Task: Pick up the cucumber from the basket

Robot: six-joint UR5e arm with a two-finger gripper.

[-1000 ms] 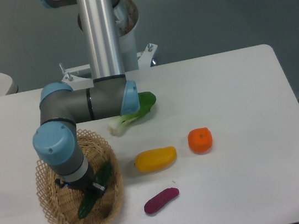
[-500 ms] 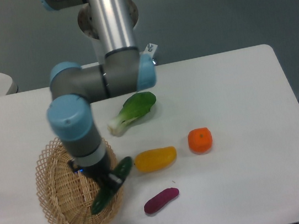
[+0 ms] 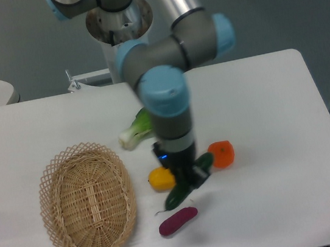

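The gripper grips the cucumber at its middle, tilted, above the table. The yellow fruit, orange and purple sweet potato lie nearby. The basket sits well apart to the left.

White table, grey floor behind, even indoor light

Lab (pedestal-mounted arm, white table)
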